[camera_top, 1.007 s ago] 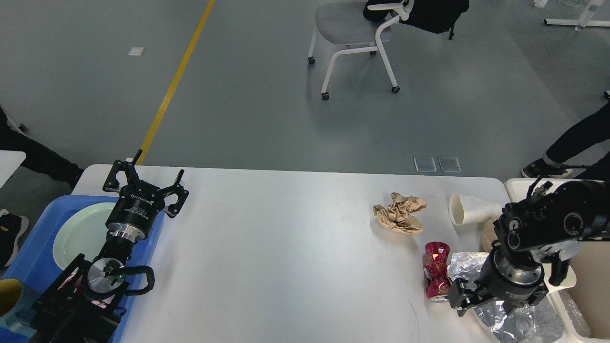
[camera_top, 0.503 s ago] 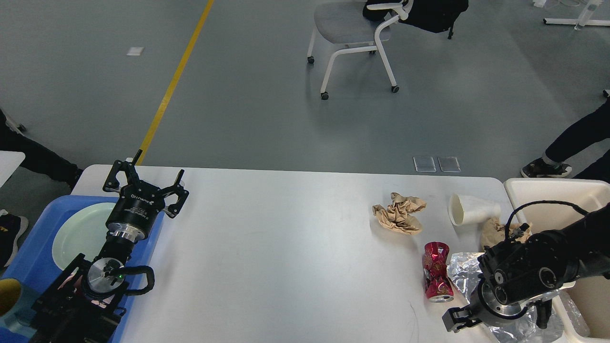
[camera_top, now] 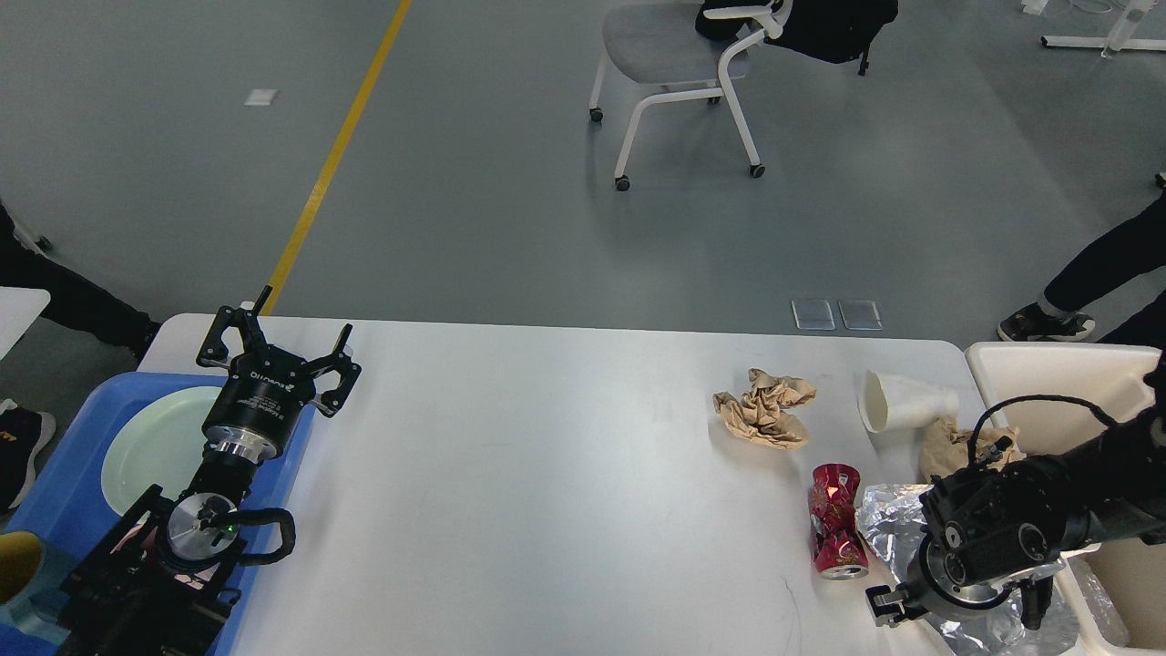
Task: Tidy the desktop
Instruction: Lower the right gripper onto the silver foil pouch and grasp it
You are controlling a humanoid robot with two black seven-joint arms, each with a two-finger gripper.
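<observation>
Hovering over the blue tray point(camera_top: 64, 437), our left pincer point(camera_top: 278, 351) is spread wide. Right pincer point(camera_top: 956, 615) points down onto crumpled foil point(camera_top: 888, 519); its spread we cannot tell. The table point(camera_top: 547, 474) spans below us, bearing a crushed red can point(camera_top: 836, 533).

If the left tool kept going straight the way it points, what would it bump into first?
Probably nothing. The left tool points away over the desktop edge, and only bare floor shows beyond it, though depth is hard to judge.

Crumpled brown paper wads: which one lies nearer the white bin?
The brown paper wad beside the white bin, just below the tipped paper cup.
</observation>
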